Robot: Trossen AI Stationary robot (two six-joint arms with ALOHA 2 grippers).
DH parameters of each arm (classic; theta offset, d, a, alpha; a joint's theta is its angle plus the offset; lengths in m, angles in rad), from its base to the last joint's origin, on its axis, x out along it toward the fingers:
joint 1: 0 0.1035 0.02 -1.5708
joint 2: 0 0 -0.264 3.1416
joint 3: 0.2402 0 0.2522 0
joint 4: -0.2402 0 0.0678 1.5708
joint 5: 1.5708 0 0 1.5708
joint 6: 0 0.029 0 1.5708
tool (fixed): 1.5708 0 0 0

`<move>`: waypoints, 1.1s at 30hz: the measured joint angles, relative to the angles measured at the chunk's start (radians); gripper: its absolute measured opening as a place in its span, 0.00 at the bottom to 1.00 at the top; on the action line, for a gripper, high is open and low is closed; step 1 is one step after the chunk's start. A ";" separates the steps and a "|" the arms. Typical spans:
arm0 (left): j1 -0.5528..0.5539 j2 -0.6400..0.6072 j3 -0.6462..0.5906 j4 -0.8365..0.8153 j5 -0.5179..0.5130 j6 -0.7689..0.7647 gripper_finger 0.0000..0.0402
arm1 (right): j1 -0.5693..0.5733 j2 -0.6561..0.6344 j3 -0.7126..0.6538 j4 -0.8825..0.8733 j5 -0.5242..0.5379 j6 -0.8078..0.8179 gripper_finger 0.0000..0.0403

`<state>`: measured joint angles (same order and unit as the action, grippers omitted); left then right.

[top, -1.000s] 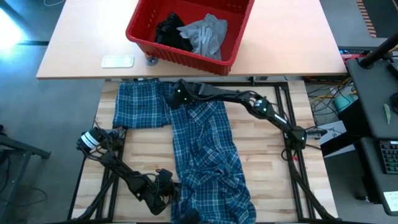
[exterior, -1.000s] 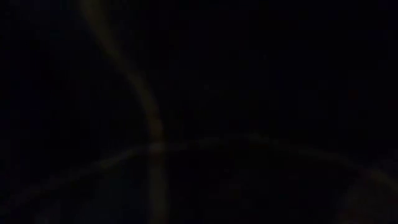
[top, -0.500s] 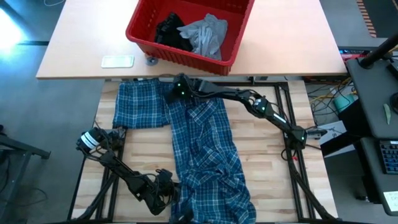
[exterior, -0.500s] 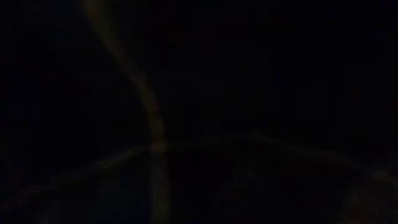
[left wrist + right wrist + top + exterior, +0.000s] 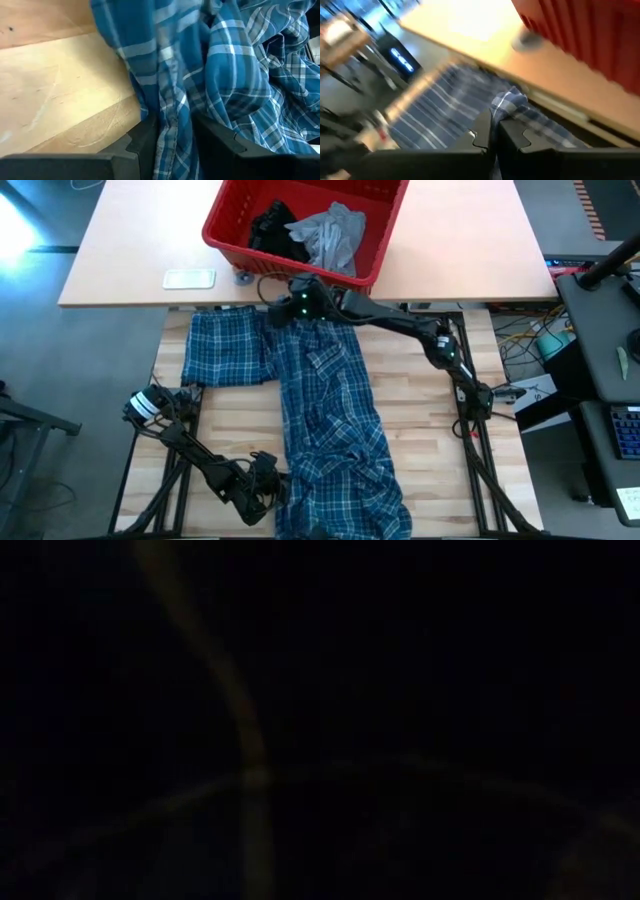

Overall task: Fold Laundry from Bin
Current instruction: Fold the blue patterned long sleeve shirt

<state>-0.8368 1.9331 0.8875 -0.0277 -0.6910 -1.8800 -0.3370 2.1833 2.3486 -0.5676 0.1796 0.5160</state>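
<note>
While we work on the shirt (image 5: 325, 415), two more pieces wait in the bin (image 5: 225, 228). Going from left to right, our left gripper (image 5: 172, 135) is low at the near edge of the table (image 5: 440, 440), and its fingers are part open at the shirt's bottom hem, with blue cloth loose between them. Next comes the shirt itself, one blue plaid shirt, lying long down the middle of the table with one sleeve spread out to the left. Our right gripper (image 5: 495, 131) is at the far end of the shirt, just in front of the bin, and its fingers are pinched tight on a bit of cloth near the collar. We think we are at the step of pulling the shirt straight and flat before any fold. The next move likely needs both ends pulled apart gently, so the bumpy lower part lies smooth. We count one red bin on the far desk (image 5: 130, 240), with one grey shirt (image 5: 330, 235) and one black piece (image 5: 272, 228) inside. We count two arms.
</note>
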 joint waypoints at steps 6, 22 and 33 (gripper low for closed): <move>0.002 0.000 0.000 0.002 -0.001 0.003 0.29 | -0.007 0.073 -0.001 -0.319 0.009 0.011 0.02; 0.015 -0.009 0.197 -0.335 0.053 0.258 0.29 | -0.126 0.168 -0.003 -0.367 0.062 -0.270 0.03; 0.024 -0.106 0.218 -0.370 0.049 0.504 0.29 | -0.132 0.154 -0.002 -0.464 -0.030 -0.361 0.42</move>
<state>-0.8131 1.8268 1.1053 -0.3981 -0.6422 -1.3764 -0.4686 2.3368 2.3470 -1.0311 0.1500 0.1553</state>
